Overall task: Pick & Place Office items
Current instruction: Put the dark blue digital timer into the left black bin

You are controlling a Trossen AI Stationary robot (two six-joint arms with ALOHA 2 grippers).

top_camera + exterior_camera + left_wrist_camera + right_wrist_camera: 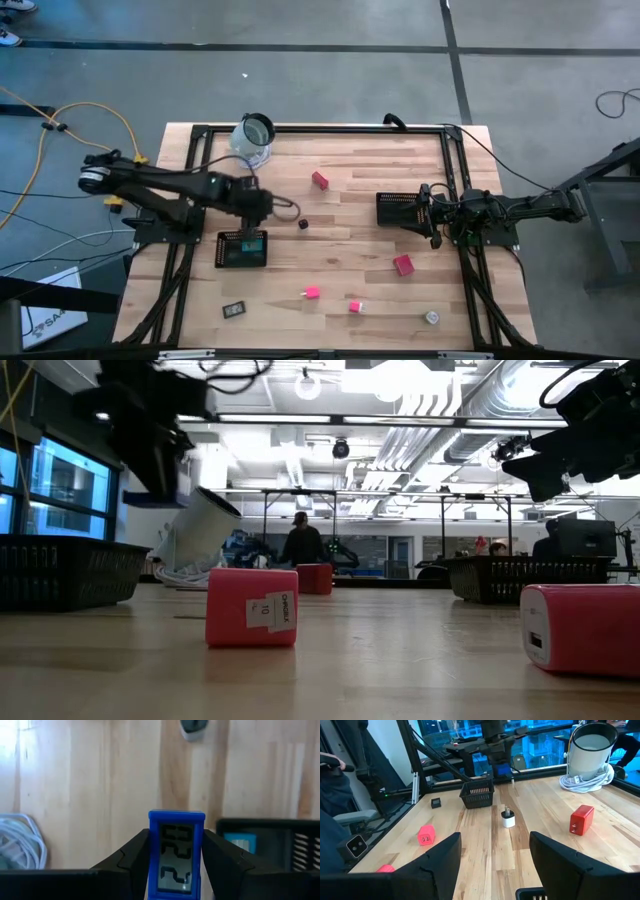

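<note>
so the left gripper [176,870] is clamped on a little blue clock [176,854], hanging right above the left mesh tray [242,249], probably to drop it in. Right gripper [495,851] sits partly open and empty by the other tray [397,209]. Red and pink blocks [403,264] lie scattered on a pale wood table [340,250], big lab hall behind
</note>
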